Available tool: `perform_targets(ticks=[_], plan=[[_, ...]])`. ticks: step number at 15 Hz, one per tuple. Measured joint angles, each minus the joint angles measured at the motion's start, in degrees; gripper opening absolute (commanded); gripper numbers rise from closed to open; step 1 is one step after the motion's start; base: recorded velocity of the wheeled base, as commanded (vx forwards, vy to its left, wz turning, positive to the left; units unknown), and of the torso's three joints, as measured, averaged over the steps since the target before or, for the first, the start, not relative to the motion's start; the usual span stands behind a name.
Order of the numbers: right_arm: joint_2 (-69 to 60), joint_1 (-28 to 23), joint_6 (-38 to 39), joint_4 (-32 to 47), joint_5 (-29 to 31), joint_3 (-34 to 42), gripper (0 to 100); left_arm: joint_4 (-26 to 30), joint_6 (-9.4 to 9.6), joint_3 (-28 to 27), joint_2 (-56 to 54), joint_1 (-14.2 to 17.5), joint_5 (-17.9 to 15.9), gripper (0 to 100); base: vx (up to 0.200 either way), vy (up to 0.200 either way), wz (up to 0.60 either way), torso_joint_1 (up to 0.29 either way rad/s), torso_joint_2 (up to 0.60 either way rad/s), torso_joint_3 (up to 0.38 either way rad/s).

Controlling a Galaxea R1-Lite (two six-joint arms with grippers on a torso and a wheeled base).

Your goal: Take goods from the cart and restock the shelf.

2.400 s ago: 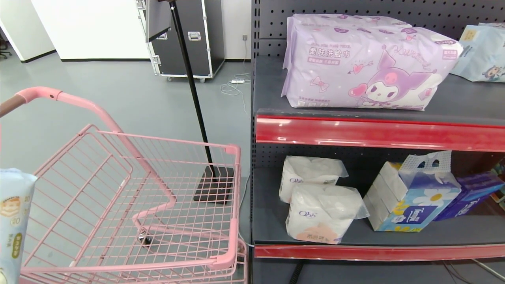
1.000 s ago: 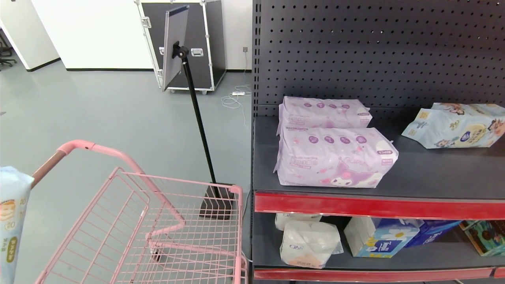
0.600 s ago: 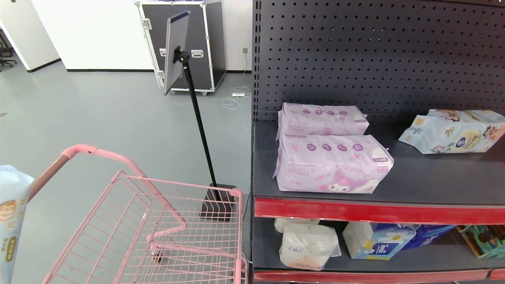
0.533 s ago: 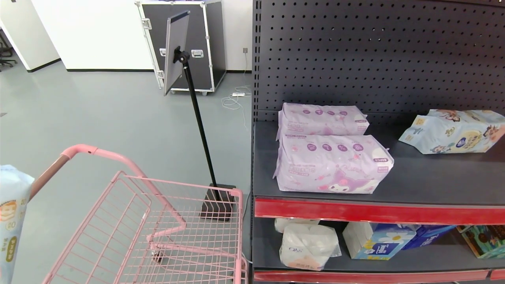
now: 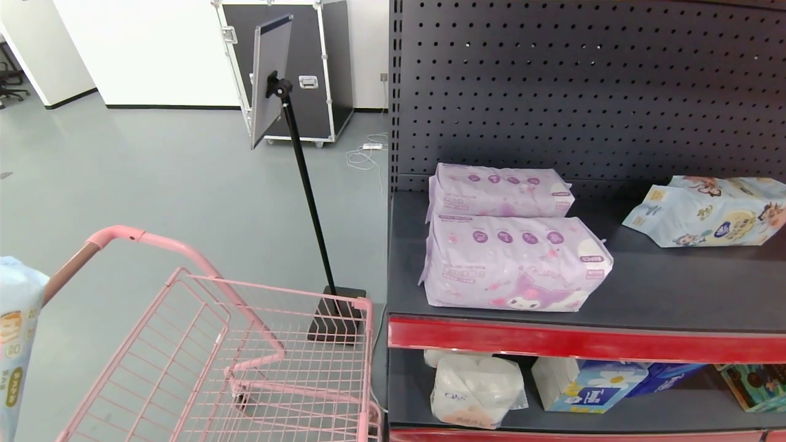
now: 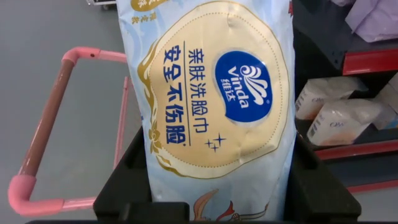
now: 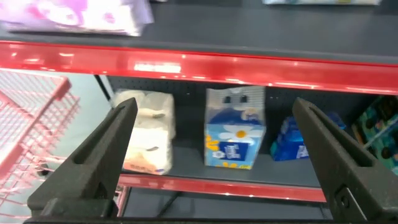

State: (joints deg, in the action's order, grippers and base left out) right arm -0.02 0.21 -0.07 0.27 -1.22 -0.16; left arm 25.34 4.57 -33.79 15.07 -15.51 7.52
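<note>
My left gripper [image 6: 221, 177] is shut on a light-blue tissue pack [image 6: 214, 93], held upright; the same pack [image 5: 15, 356] stands at the left edge of the head view, above the pink cart [image 5: 245, 344], whose basket looks empty. The dark shelf [image 5: 663, 288] is to the right of the cart. On its upper board lie two purple tissue packs [image 5: 513, 261], one behind the other, and a light-blue pack [image 5: 706, 212] farther right. My right gripper [image 7: 214, 180] is open with nothing between its fingers, in front of the lower shelf level.
The lower board holds white roll packs [image 5: 476, 390] and a blue tissue box [image 5: 586, 383]. A black stand with a tilted panel [image 5: 301, 184] rises between cart and shelf. A black flight case [image 5: 307, 61] stands at the back wall. Grey floor lies open to the left.
The head camera has risen, so the shelf sits lower in the picture and more pegboard shows. The held pack stays at the left edge.
</note>
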Motion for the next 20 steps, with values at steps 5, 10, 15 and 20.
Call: perform_targets(ticks=[5, 10, 15, 20], plan=[[0.0, 0.0, 0.0, 0.0, 0.0, 0.0, 100, -0.1, -0.01, 0.0, 0.3, -0.1, -0.1, 0, 0.0, -0.2, 0.0, 0.006, 0.0, 0.001], [0.0, 0.0, 0.0, 0.0, 0.0, 0.0, 100, -0.1, -0.01, 0.0, 0.3, -0.1, -0.1, 0, 0.0, -0.2, 0.0, 0.004, 0.01, 0.001], [0.0, 0.0, 0.0, 0.0, 0.0, 0.0, 100, -0.1, 0.0, 0.0, 0.3, -0.1, -0.1, 0, 0.0, -0.2, 0.0, 0.003, 0.0, 0.002], [0.0, 0.0, 0.0, 0.0, 0.0, 0.0, 100, -0.1, 0.0, 0.0, 0.3, -0.1, -0.1, 0, 0.0, -0.2, 0.0, 0.003, 0.0, 0.004]])
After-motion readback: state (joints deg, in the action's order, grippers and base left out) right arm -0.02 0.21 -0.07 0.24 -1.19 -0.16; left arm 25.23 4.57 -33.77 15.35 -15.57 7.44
